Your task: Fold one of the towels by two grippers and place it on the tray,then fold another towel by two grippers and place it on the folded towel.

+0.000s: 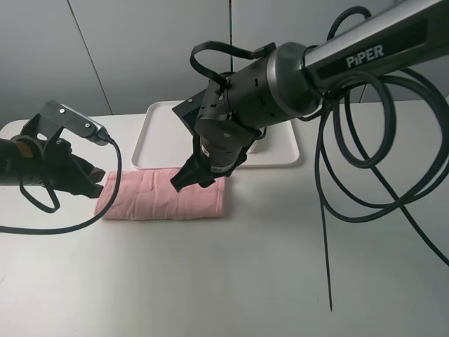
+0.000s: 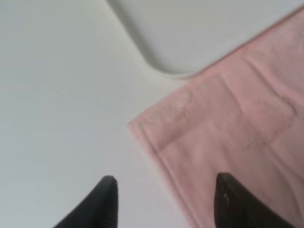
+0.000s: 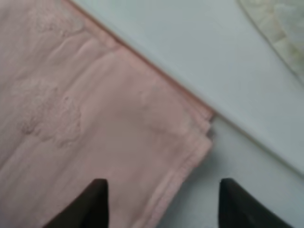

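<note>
On the white tabletop (image 1: 231,281), the tray (image 1: 161,140) sits at 12 o'clock of the pink towel (image 1: 151,200), which lies folded in a strip just beside its near rim; the cream towel (image 3: 285,28) shows only as a corner on the tray. The left claw (image 1: 100,181) hangs open at the strip's 9 o'clock end, the right claw (image 1: 189,184) open over its 2 o'clock corner, neither holding cloth. Pinching only the top layer, or lifting unevenly, would likely let the fold fall open.

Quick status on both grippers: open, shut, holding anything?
Left gripper: open, holding nothing, over a corner of the pink towel.
Right gripper: open, holding nothing, over the towel's other end.
</note>
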Robot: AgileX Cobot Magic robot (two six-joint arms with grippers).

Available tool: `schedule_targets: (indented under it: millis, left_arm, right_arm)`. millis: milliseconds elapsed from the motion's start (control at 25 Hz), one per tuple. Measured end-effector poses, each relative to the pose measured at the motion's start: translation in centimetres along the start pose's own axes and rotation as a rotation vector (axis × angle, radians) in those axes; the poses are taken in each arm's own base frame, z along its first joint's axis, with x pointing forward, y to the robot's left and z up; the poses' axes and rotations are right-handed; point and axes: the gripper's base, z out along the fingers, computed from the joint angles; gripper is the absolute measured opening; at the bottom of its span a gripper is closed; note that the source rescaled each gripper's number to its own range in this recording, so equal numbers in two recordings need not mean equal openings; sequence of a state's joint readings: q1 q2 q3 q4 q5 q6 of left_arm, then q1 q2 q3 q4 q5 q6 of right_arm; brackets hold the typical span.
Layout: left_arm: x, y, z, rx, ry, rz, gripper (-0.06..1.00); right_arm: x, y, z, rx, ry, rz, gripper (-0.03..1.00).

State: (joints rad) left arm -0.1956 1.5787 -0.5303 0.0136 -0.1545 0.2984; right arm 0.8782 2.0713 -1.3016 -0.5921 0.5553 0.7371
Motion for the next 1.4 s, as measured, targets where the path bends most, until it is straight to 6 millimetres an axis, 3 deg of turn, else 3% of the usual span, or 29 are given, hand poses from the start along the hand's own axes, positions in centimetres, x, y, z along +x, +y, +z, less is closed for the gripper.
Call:
schedule_targets:
  millis: [120, 240, 480, 640, 800, 1120, 1400]
  left_arm:
    - [0.1, 0.3, 0.0, -0.017, 0.005, -0.078, 0.8]
    - [0.2, 0.5, 0.0, -0.029, 0.008, -0.141, 0.95]
    - [-1.1, 1.1, 0.3, 0.024, 0.144, -0.296, 0.98]
    - [-2.4, 3.3, 0.6, 0.031, 0.232, -0.452, 0.95]
    - [-3.1, 4.9, 1.6, 0.037, 0.328, -0.495, 0.94]
    - [-1.6, 5.0, 5.7, 0.052, 0.551, -0.491, 0.94]
    - [-0.8, 4.8, 6.9, 0.056, 0.589, -0.495, 0.94]
  right_arm:
    - [0.0, -0.2, 0.0, 0.015, 0.0, 0.04, 0.89]
    - [0.2, -0.4, 0.0, 0.041, 0.024, 0.061, 0.99]
    - [0.7, -1.0, 0.2, 0.022, 0.095, 0.163, 1.0]
    - [1.1, -3.0, 0.9, -0.042, 0.193, 0.26, 1.0]
    - [1.3, -4.5, 1.2, -0.108, 0.25, 0.282, 1.0]
    - [1.5, -4.4, 1.2, -0.122, 0.28, 0.242, 1.0]
    - [1.6, -4.4, 1.2, -0.122, 0.289, 0.228, 1.0]
